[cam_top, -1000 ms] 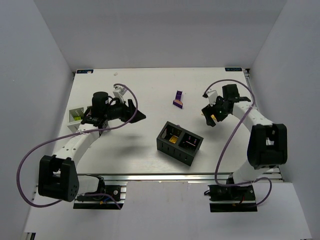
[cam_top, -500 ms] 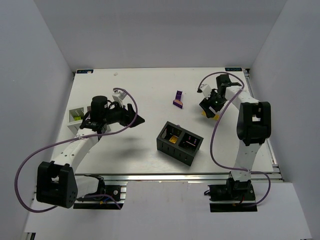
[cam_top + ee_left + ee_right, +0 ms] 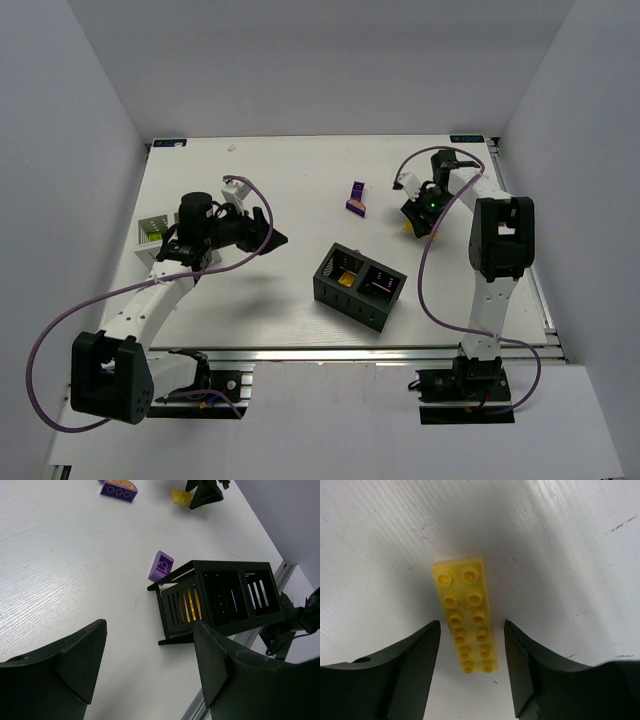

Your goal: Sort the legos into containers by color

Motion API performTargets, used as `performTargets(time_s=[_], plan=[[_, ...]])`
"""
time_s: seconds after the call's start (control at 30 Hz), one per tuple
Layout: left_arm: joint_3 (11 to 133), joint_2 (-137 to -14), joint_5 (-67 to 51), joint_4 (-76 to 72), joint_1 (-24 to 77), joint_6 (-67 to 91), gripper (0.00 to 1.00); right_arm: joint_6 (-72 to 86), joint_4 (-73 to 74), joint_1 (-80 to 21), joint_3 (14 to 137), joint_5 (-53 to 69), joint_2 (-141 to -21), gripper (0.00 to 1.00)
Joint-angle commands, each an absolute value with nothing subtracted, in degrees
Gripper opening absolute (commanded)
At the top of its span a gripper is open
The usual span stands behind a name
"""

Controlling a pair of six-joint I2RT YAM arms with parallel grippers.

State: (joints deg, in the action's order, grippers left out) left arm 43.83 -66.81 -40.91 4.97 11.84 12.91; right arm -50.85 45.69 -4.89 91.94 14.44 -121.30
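A long yellow lego lies flat on the white table, studs up. My right gripper straddles its near end, open, with a gap on each side. From above, that gripper is at the back right. A purple lego lies left of it, and a smaller purple one sits beside the black container, which holds yellow and purple pieces. The white container at the left holds a green lego. My left gripper hangs open and empty above the table, left of the black container.
The left wrist view shows the black container standing close to the table's near metal rail. White walls close in the table on three sides. Purple cables loop from both arms.
My right gripper has come down over the yellow lego and its jaws have narrowed around it. The left arm has drifted slightly left, still open.
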Motion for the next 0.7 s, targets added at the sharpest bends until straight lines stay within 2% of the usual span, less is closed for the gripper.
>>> performTargets(time_s=[0.0,0.1,0.13,0.23,0.3,0.43,0.57,0.67], plan=[[43.4,-64.6,-40.7,5.4,12.0,12.0,0.8,-53.3,51.0,-4.0,93.0,15.9,-123.5,0.58],[43.3,-64.2,-40.7,5.4,12.0,12.0,0.8,-53.2,49.8,-3.5,91.3,15.4,-122.8,0.46],[43.3,-64.2,-40.8,5.4,12.0,12.0,0.8,-52.8,49.2,-3.3,90.8,15.0,-122.3,0.36],[43.2,-64.2,-40.7,5.4,12.0,12.0,0.8,-51.2,46.2,-3.3,89.0,14.6,-120.1,0.21],[43.2,-64.1,-40.8,5.3,12.0,12.1,0.8,-49.5,43.3,-3.3,88.2,15.1,-117.3,0.15],[43.2,-63.7,-40.5,5.2,12.0,12.1,0.8,-45.4,41.0,-3.6,90.3,18.4,-112.3,0.08],[43.1,-63.3,-40.3,5.4,12.0,12.0,0.8,-41.6,39.2,-3.8,92.3,25.2,-105.4,0.07],[43.1,-63.0,-40.2,5.2,12.0,12.0,0.8,-39.5,36.1,-4.3,90.4,37.1,-97.3,0.07]])
